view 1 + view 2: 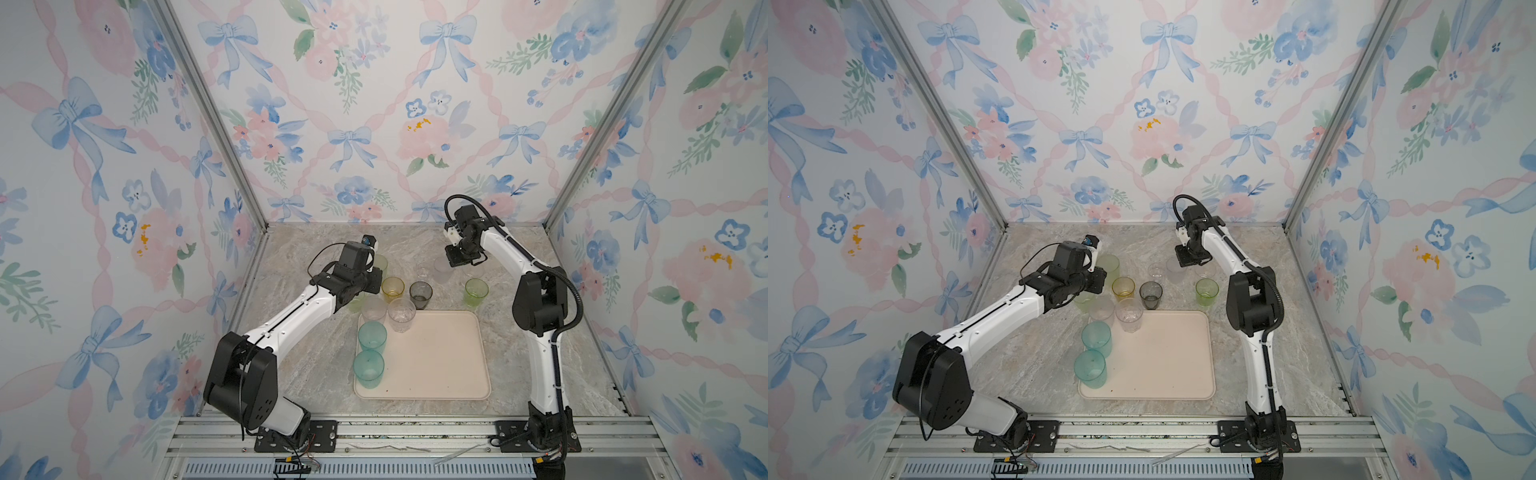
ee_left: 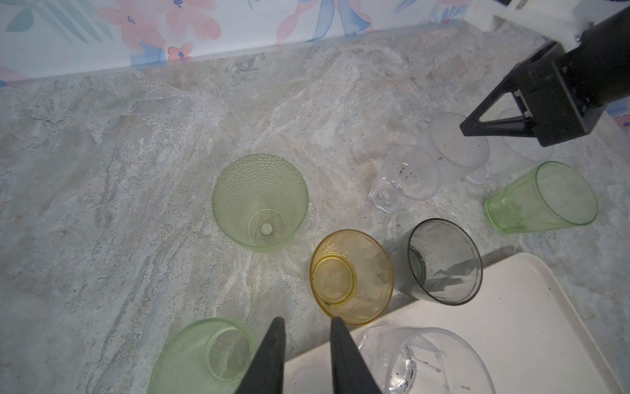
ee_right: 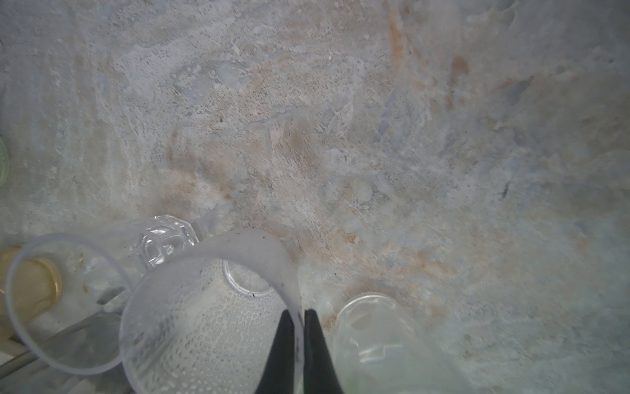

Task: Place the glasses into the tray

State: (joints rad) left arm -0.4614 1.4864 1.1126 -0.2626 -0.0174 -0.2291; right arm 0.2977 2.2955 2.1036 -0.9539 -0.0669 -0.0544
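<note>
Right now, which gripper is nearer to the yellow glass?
Left. The left gripper is close beside the yellow glass, open and empty. The right gripper is farther back and to the right, shut on the rim of a clear glass.

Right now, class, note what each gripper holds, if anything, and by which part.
The right gripper pinches the clear dimpled tumbler by its rim wall, one finger inside, one outside. The left gripper holds nothing; its jaws stand apart.

Cream-beige tray [image 1: 440, 361], teal glasses [image 1: 372, 336], amber glass [image 1: 392, 287], smoky-grey glass [image 1: 420, 293] — veined grey-beige tabletop [image 1: 509, 365], pastel floral-and-bow walls [image 1: 374, 124].
</note>
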